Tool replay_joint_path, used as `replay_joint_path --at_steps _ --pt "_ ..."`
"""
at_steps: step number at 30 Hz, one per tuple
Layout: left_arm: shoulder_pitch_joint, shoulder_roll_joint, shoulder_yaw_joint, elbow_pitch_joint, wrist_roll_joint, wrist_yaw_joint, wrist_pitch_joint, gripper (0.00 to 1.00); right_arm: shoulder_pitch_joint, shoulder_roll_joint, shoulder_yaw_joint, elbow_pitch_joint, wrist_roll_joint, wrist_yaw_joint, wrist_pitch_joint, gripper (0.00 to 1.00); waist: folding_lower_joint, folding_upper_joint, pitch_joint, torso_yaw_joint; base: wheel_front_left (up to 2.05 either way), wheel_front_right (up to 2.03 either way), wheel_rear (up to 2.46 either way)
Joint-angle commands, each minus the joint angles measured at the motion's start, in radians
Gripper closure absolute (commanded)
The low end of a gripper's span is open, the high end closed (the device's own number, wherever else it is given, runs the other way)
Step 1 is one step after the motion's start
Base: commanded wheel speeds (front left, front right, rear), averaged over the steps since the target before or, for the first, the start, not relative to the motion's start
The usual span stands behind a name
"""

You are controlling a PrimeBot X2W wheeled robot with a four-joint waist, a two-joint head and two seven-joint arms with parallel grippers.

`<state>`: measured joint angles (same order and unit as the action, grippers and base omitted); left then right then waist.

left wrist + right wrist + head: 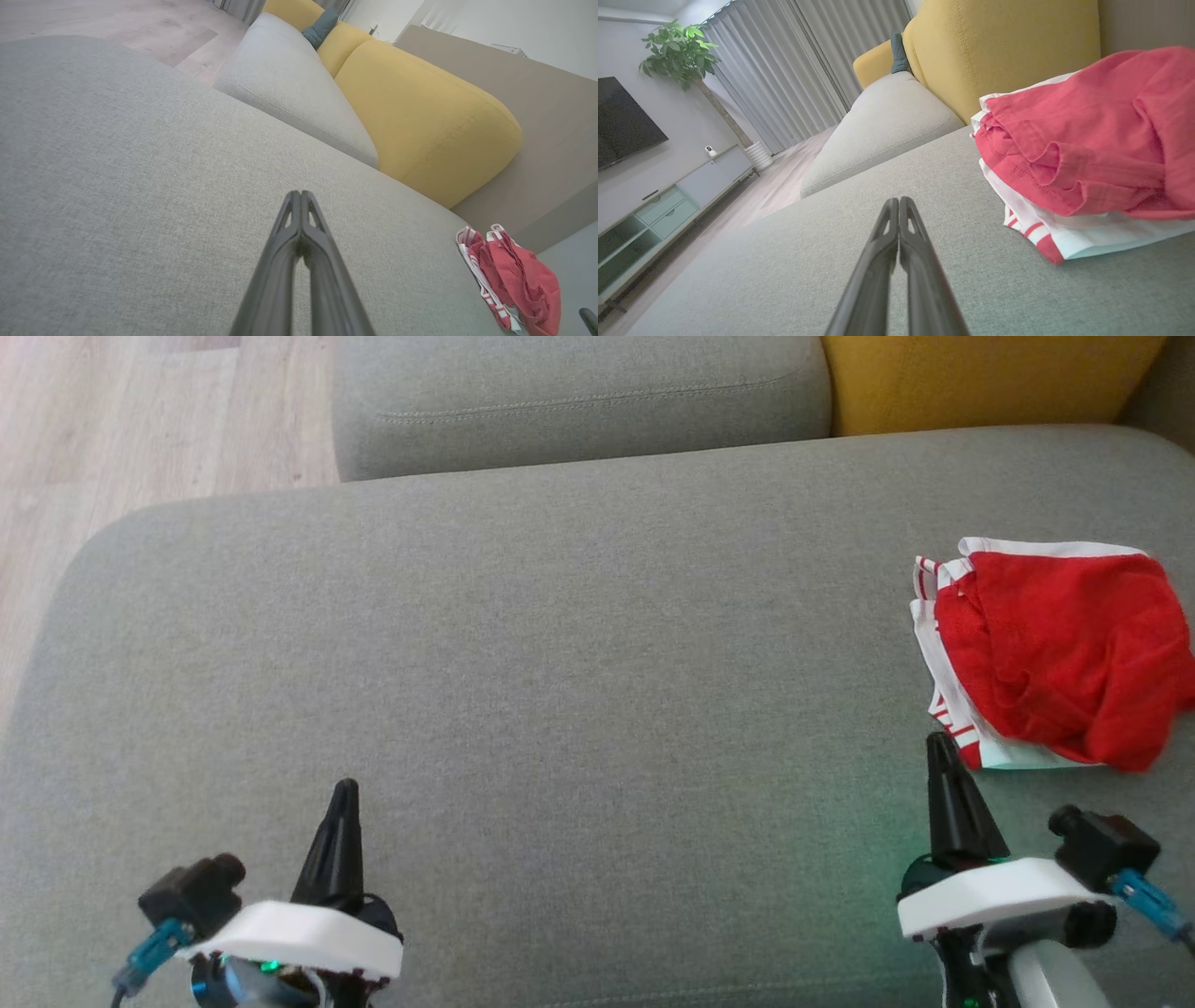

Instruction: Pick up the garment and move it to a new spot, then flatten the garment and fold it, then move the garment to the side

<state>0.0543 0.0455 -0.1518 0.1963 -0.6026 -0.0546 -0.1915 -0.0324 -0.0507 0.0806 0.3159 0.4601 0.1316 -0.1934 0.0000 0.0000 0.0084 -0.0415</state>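
Note:
The garment (pixel 1055 653) is red with white, red-striped trim, lying folded on the right side of the grey sofa seat (pixel 560 691). It shows low at the right in the left wrist view (pixel 518 280) and close up at the right in the right wrist view (pixel 1087 149). My right gripper (pixel 936 744) is shut with nothing in it, its tips just short of the garment's near left corner. Far to the left, my left gripper (pixel 345 791) hovers over bare seat, shut and empty. In each wrist view the fingers press together (pixel 299 196) (pixel 898 201).
A second grey cushion (pixel 579 392) and a yellow cushion (pixel 980 378) lie beyond the seat. Wooden floor (pixel 121 420) runs past the seat's left edge. A TV cabinet (pixel 658 205), curtains (pixel 794 60) and a potted plant (pixel 677 53) stand across the room.

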Motion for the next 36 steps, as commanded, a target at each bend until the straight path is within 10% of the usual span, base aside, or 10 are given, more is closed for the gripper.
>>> replay_joint_path --at_steps 1,36 --pt "-0.054 0.010 0.017 -0.028 -0.030 -0.009 0.008 1.00 -0.051 -0.015 -0.006 -0.038 0.037 0.000 0.006 1.00 0.0000 0.0000 0.000 0.001 0.00 0.00 0.00" --pt "-0.090 0.019 0.089 -0.003 -0.381 -0.032 0.099 1.00 -0.058 -0.023 -0.053 -0.051 0.438 0.000 0.095 1.00 0.0000 0.0000 -0.002 0.015 0.00 0.00 0.00"
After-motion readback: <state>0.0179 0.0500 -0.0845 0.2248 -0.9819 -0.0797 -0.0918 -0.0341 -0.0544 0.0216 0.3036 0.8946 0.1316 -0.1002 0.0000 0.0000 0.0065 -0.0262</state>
